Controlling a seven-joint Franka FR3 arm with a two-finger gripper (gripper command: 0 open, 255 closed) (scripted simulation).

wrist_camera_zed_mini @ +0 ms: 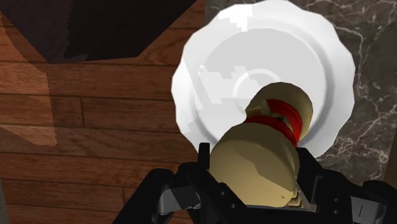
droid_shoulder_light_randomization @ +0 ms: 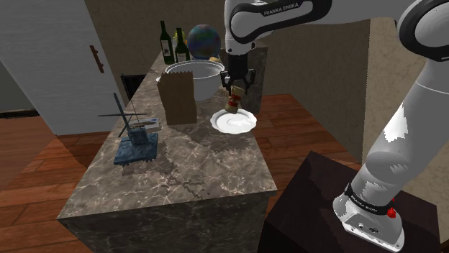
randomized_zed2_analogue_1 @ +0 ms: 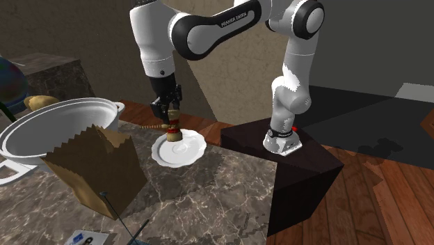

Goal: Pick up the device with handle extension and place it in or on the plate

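Note:
My black gripper (droid_shoulder_light_randomization: 234, 88) is shut on a tan device (droid_shoulder_light_randomization: 233, 103) with red bands, which hangs upright from the fingers. A thin handle (randomized_zed2_analogue_1: 151, 127) sticks out sideways from it. The device hovers just above a white scalloped plate (droid_shoulder_light_randomization: 242, 126) near the counter's edge on the shoulder view's right. In the second exterior view the gripper (randomized_zed2_analogue_1: 170, 111) holds the device (randomized_zed2_analogue_1: 172, 129) over the plate (randomized_zed2_analogue_1: 189, 152), its lower end close to the plate's surface. The wrist view looks down past the clasped device (wrist_camera_zed_mini: 267, 143) onto the plate (wrist_camera_zed_mini: 254, 44).
A brown paper bag (droid_shoulder_light_randomization: 177, 98) and a large white pot (droid_shoulder_light_randomization: 202, 74) stand just beside the plate. Wine bottles (droid_shoulder_light_randomization: 173, 43) and a coloured ball (droid_shoulder_light_randomization: 203, 39) are at the counter's far end. A blue object with thin rods (droid_shoulder_light_randomization: 137, 146) lies mid-counter. Wooden floor lies beyond the counter edge.

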